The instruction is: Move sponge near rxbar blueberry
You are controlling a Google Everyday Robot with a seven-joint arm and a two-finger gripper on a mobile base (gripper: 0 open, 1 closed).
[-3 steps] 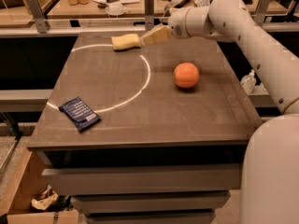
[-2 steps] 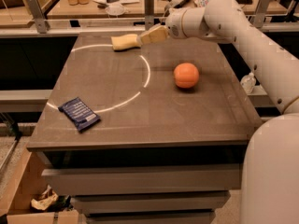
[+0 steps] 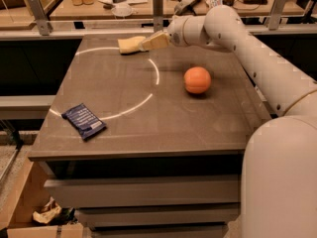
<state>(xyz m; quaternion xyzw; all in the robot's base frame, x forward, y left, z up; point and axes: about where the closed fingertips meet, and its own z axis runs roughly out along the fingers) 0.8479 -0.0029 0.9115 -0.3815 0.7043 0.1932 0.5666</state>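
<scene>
The pale yellow sponge (image 3: 130,44) lies at the far edge of the brown table (image 3: 148,128), left of centre. My gripper (image 3: 147,43) reaches in from the right on the white arm and is at the sponge's right end, still above it and not touching it. The dark blue rxbar blueberry (image 3: 83,121) lies flat near the table's front left corner, far from the sponge and the gripper.
An orange ball (image 3: 197,80) sits right of centre on the table, below my arm. A white curved line (image 3: 148,95) is marked on the tabletop. A railing and a cluttered bench (image 3: 148,6) stand behind the table. My robot's white body (image 3: 282,177) fills the lower right.
My gripper has moved slightly left and down toward the sponge's right end. The sponge, ball and bar have stayed about where they were.
</scene>
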